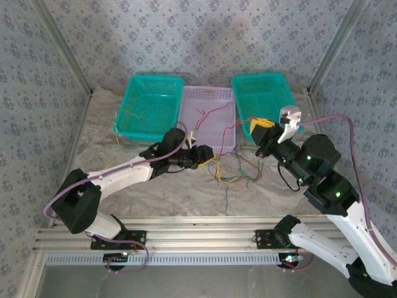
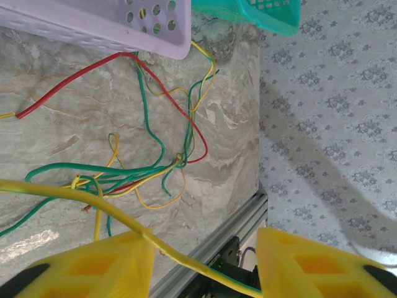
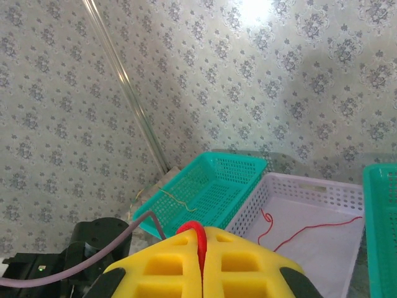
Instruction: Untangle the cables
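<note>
Cables (image 1: 234,169) lie tangled on the counter (image 1: 173,198) at the lilac basket's (image 1: 208,93) 6 o'clock. The top view leaves the left grip too small to read. In the left wrist view, the left fingers (image 1: 203,155) stand apart with a yellow cable (image 2: 62,191) crossing between them. In the right wrist view, the right fingers (image 3: 208,261) are pinched on a red cable (image 3: 197,233).

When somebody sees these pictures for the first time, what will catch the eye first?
The tangle of red, yellow and green cables on the table, just before the lilac basket, strikes first. The right gripper has its jaws shut on a red cable; a yellow cable crosses between the open jaws of the left gripper.
</note>
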`<state>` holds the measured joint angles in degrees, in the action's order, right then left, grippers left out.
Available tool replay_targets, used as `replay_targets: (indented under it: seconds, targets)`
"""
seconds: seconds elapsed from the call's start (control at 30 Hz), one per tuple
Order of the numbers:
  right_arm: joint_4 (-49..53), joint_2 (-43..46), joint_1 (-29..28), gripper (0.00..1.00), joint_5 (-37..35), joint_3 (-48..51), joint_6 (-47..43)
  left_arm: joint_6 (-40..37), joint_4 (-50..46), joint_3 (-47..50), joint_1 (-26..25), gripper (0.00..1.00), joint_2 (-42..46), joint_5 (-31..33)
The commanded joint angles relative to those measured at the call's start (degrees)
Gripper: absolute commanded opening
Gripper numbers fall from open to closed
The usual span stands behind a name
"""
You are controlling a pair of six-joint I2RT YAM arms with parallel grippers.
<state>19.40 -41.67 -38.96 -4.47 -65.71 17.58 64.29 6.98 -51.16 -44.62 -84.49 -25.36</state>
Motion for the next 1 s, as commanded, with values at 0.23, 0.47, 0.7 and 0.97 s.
replay_targets:
  seconds: [0.23, 0.47, 0.7, 0.97]
  targets:
    - [-1.98, 1.05, 0.29, 0.00, 1.42, 0.32, 1.28, -0.11, 1.98, -1.31, 0.24, 0.21, -1.21, -1.42]
    - [-1.87, 1.25, 0.29, 0.00, 1.39, 0.50, 1.35, -0.53, 1.39, -1.69, 0.26, 0.07, -1.03, -1.39]
    - [-0.63, 1.61, 0.36, 0.00, -0.07, 0.83, 0.33, -1.59, -0.92, -1.75, 1.75, 0.00, 1.25, -1.01]
    - [5.35, 1.62, 1.48, 0.00, -16.41, 5.09, -2.65, -13.45, -21.22, -7.56, 7.14, 0.00, 12.74, 4.44]
